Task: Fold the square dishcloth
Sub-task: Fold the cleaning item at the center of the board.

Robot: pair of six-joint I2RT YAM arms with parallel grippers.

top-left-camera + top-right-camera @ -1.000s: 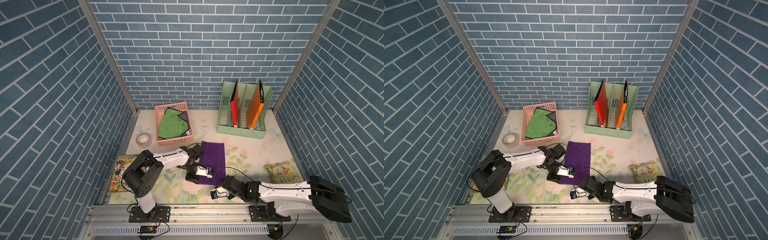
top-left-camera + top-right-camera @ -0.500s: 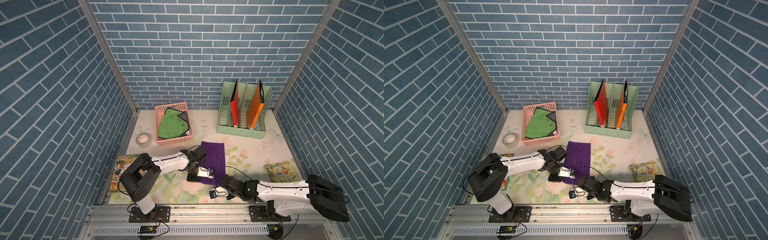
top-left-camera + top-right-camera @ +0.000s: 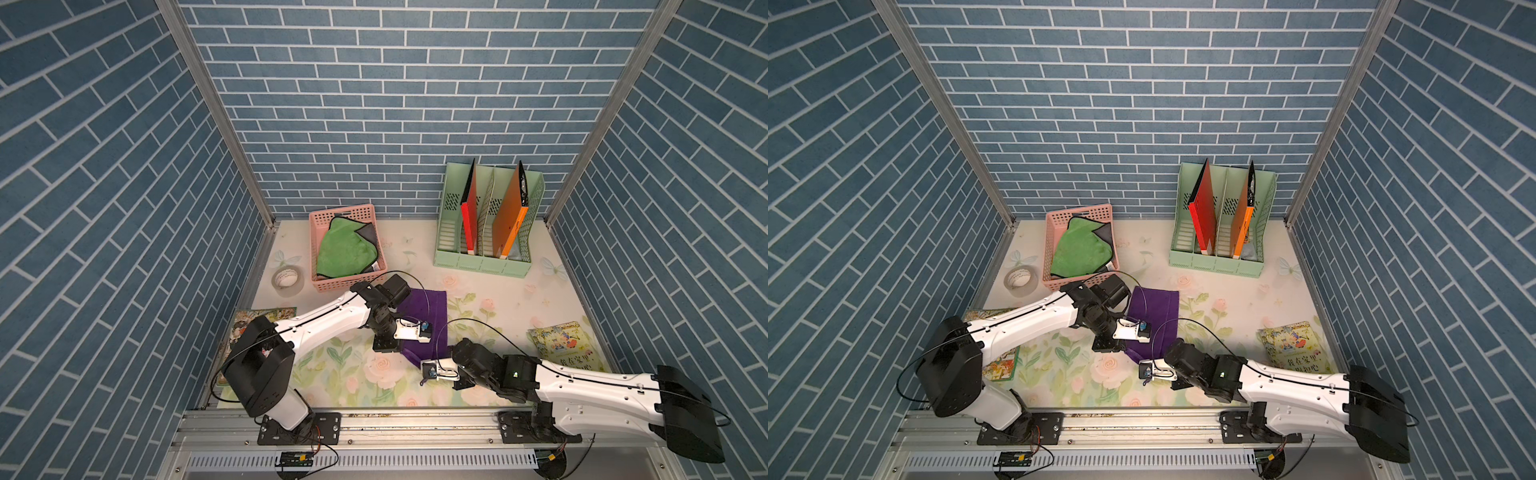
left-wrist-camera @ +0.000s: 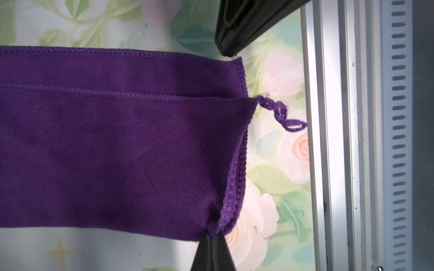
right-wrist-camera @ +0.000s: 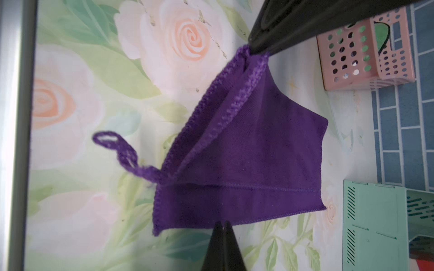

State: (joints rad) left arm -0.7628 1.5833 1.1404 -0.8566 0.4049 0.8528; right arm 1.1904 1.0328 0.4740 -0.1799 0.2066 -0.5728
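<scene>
The dishcloth [image 3: 428,307] has been lifted at seven o'clock, pinched by the left gripper [image 4: 212,232], the right gripper [image 5: 222,225] pressed together at five

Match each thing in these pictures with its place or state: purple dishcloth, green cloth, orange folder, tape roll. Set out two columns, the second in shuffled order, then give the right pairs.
Things
1. purple dishcloth
2. green cloth
3. orange folder
4. tape roll

Place or state
A. standing in the mint file rack
B. lying on the table beside the pink basket
C. one corner pinched in the shut jaws of the left gripper
D. inside the pink basket

Pairs: 1-C, 2-D, 3-A, 4-B
</scene>
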